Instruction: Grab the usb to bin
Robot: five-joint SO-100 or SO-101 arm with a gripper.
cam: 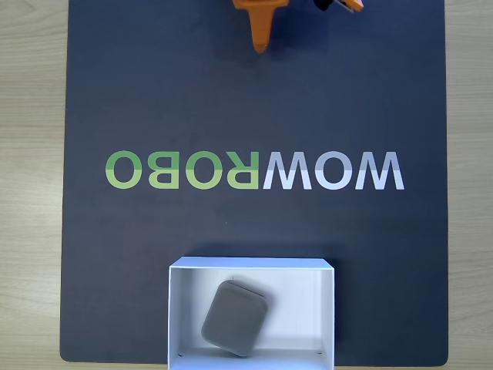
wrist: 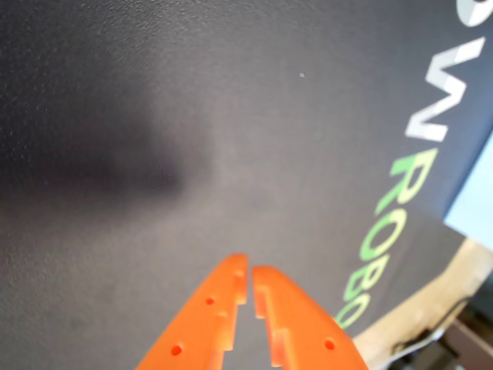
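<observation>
USB (cam: 234, 317) lying flat inside the bin (cam: 326, 308), turned at an angle to the walls, its lower corner close to the near wall and bare white floor to either side. Resting on the bin floor, touching nothing else visible. Bin sitting at the lower edge of the dark mat (cam: 154, 92) in the fixed view, below the mirrored lettering (cam: 254, 170).

Gripper (wrist: 249, 266) seen in the wrist view with both orange fingers (wrist: 209, 316) brought together, only a thin slit between the tips, nothing between them. Empty and closed, then. In the fixed view the gripper tip (cam: 261, 48) pointing down from the top edge of the frame, well apart from the bin, with the whole lettering band in between. Below the tips in the wrist view: bare mat, a soft shadow to the left, lettering running along the right side, pale wood of the table (wrist: 416, 304) at the lower right corner.

Judgement: delivery step appears complete, block already in the box. Closed, empty fingers parked far from the bin read as a rest pose rather than an approach. Tilted lie of the block consistent with a drop, not a careful set-down, though that is inference only. Nothing apparently left but idling at the parked position.
</observation>
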